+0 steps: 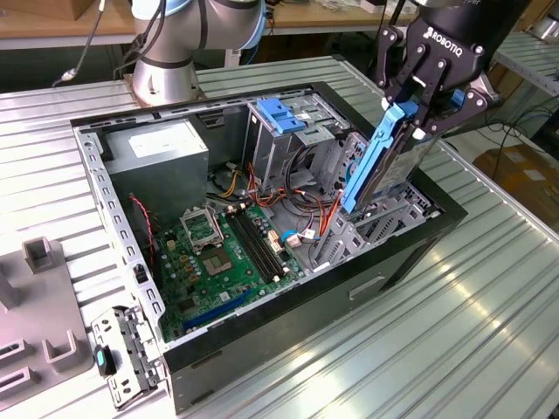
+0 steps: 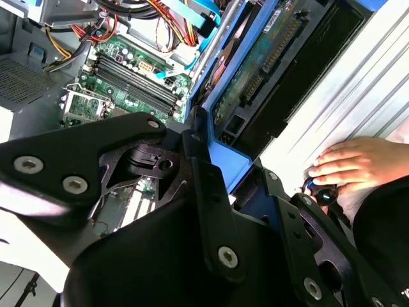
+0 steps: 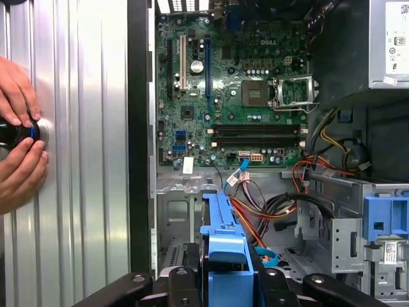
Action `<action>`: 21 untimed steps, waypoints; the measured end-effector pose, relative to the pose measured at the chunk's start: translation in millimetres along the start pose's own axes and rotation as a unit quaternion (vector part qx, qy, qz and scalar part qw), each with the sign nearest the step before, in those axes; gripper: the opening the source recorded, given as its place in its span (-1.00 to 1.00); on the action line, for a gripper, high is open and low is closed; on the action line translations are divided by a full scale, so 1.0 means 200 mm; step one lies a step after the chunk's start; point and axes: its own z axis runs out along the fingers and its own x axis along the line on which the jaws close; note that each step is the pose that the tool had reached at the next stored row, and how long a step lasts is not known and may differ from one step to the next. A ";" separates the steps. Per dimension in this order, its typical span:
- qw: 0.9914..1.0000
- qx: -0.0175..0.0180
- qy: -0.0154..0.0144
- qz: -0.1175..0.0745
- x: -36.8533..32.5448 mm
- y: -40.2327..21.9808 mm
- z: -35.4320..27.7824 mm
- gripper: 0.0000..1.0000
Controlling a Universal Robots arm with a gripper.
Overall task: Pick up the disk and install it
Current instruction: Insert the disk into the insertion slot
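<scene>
**Flat rectangular dark-metal disk (image 1: 389, 166) with blue plastic side rails**

Steeply tilted on end, its upper end clamped in the hand (image 1: 417, 113). Its lower end dips into the open computer case (image 1: 410, 262) at the exterior view's right.

The disk (image 1: 377, 166) has bright blue side rails on dark metal, and its underside is a green circuit board in the second wrist view. The gripper (image 1: 422, 118) is black with white lettering. The motherboard (image 1: 223, 257) is green with black and blue slots. The computer case (image 1: 262, 367) is black outside and grey inside. The cables (image 3: 268, 211) are red, orange, yellow and black. The table (image 1: 489, 314) is silver, ribbed in parallel lines. The power supply (image 1: 157, 150) is grey with a white sticker.
</scene>
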 end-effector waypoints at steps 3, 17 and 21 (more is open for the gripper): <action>1.000 0.000 0.000 0.000 0.001 0.000 0.016 -0.25; 1.000 0.000 0.001 0.009 0.004 -0.006 0.058 -0.25; 1.000 0.000 0.001 0.009 0.004 -0.009 0.068 -0.25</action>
